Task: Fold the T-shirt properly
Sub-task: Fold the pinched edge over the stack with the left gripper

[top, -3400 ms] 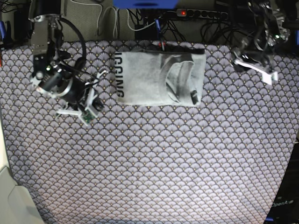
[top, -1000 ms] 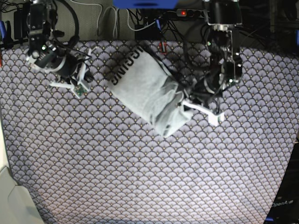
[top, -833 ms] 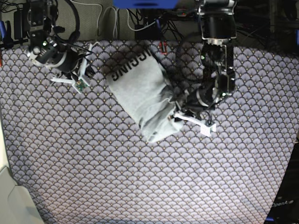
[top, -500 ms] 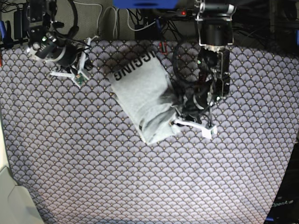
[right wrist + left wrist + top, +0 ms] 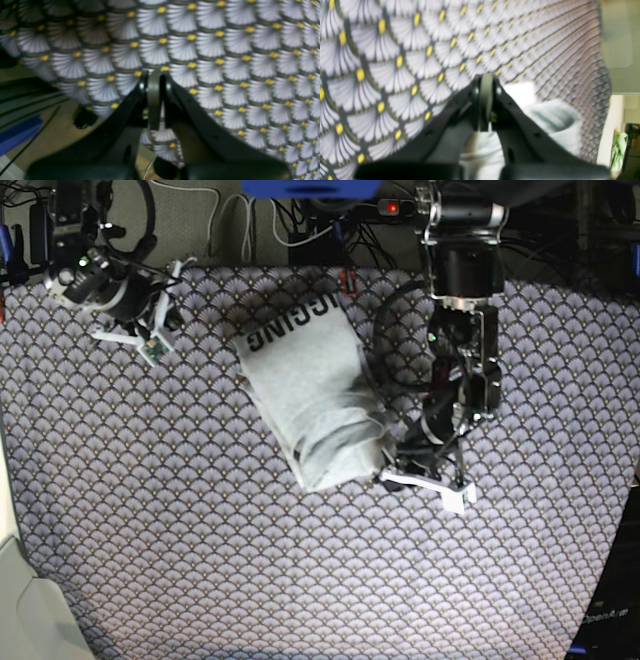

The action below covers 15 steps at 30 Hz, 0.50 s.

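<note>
The pale grey T-shirt (image 5: 305,395) lies folded into a skewed rectangle mid-table, black lettering at its far end. My left gripper (image 5: 398,473) is shut and hovers a little above the cloth, right by the shirt's near right corner. In the left wrist view its fingertips (image 5: 483,81) are pressed together with nothing seen between them, and a rumpled fold of the T-shirt (image 5: 547,117) bulges just behind them. My right gripper (image 5: 163,315) hovers shut at the far left, well apart from the shirt. Its closed fingertips (image 5: 154,76) point at bare tablecloth near the table edge.
The purple-grey fan-patterned tablecloth (image 5: 300,570) covers the whole table. Cables and a power strip (image 5: 400,208) run along the back edge. A pale cabinet corner (image 5: 25,610) stands at the front left.
The left gripper slid toward the front of the table, ending at the shirt's near right corner; the shirt swung round a little with it. The right arm drifted slightly further back and left.
</note>
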### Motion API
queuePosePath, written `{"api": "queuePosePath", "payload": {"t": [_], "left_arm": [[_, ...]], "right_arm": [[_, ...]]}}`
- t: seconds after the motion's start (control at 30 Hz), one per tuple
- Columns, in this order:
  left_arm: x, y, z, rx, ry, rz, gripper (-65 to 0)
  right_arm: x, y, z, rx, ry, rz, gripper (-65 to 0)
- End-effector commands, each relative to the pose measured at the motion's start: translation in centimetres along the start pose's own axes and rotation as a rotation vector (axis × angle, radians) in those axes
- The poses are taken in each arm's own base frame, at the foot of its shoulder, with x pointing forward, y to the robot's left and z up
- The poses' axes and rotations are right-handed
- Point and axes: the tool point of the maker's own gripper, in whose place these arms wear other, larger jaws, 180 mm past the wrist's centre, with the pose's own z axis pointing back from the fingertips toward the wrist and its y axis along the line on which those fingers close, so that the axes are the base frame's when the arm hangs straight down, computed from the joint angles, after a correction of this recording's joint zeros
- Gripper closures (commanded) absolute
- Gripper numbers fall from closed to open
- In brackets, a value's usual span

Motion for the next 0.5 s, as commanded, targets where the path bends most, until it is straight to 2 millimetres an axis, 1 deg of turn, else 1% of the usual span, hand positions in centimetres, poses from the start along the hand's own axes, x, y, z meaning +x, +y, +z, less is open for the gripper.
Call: {"api": "queuePosePath", "payload": {"t": [0.0,0.03,0.1,0.17,0.23,0.3,0.33,0.37,0.4,0.47], "left_arm": [[1.4,-1.3,0.5,-0.038,-0.045,-0.013,-0.3],[2.0,-1.1,1.0,-0.037,-0.062,-0.030,-0.3],[2.6,0.3,2.3,-0.016,-0.082,-0.059,-0.3],[2.6,1.4,3.4,0.003,-0.087,-0.083,-0.3],[1.7,3.1,4.2,0.036,-0.073,-0.091,-0.3],[0.6,5.1,4.9,0.077,-0.060,-0.075,-0.3],[0.0,5.6,4.9,0.091,-0.054,-0.060,-0.3],[-0.9,6.0,4.7,0.097,-0.037,-0.041,-0.3],[-1.5,6.1,4.5,0.100,-0.022,-0.028,-0.3],[-2.4,5.8,3.6,0.096,0.004,-0.006,-0.3]], "right_arm": [[0.9,-0.9,0.6,-0.023,-0.037,0.004,0.0],[1.2,-1.6,0.8,-0.040,-0.047,0.000,0.0],[1.9,-2.8,1.0,-0.069,-0.063,-0.004,0.0],[2.5,-3.7,1.1,-0.089,-0.077,-0.007,0.0],[3.6,-4.3,1.1,-0.102,-0.097,-0.003,0.0],[4.7,-4.2,0.8,-0.097,-0.118,0.012,0.0],[5.6,-3.7,0.5,-0.083,-0.137,0.023,0.0],[6.4,-3.3,0.2,-0.070,-0.153,0.029,0.0],[6.8,-3.0,-0.1,-0.059,-0.157,0.029,0.0],[7.6,-2.4,-0.8,-0.036,-0.171,0.024,0.0]]}}
